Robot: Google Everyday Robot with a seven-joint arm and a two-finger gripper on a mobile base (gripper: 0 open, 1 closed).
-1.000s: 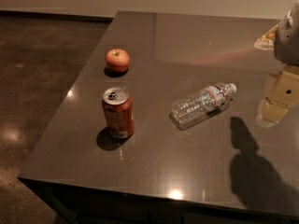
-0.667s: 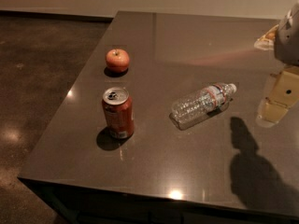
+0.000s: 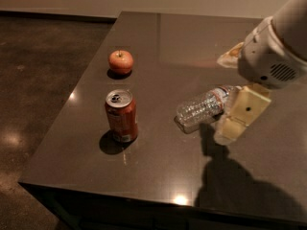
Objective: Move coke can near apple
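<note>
The coke can point(image 3: 121, 116) stands upright on the dark table point(image 3: 163, 37), near its left front part. It is red with a silver top and pull tab. The apple point(image 3: 121, 61), small and red-orange, sits behind the can, about a can's height farther back and near the left edge. My gripper point(image 3: 235, 121) hangs low over the table at the right, well to the right of the can and apart from it. It is just beside the cap end of a lying water bottle and holds nothing that I can see.
A clear plastic water bottle point(image 3: 204, 108) lies on its side between the can and the gripper. One gripper finger point(image 3: 229, 55) is partly hidden behind the arm's white housing point(image 3: 271, 56). The table's left and front edges drop to the floor.
The arm and gripper have moved left and a little lower, now reaching the bottle's cap end. Can, apple and bottle have not moved.
</note>
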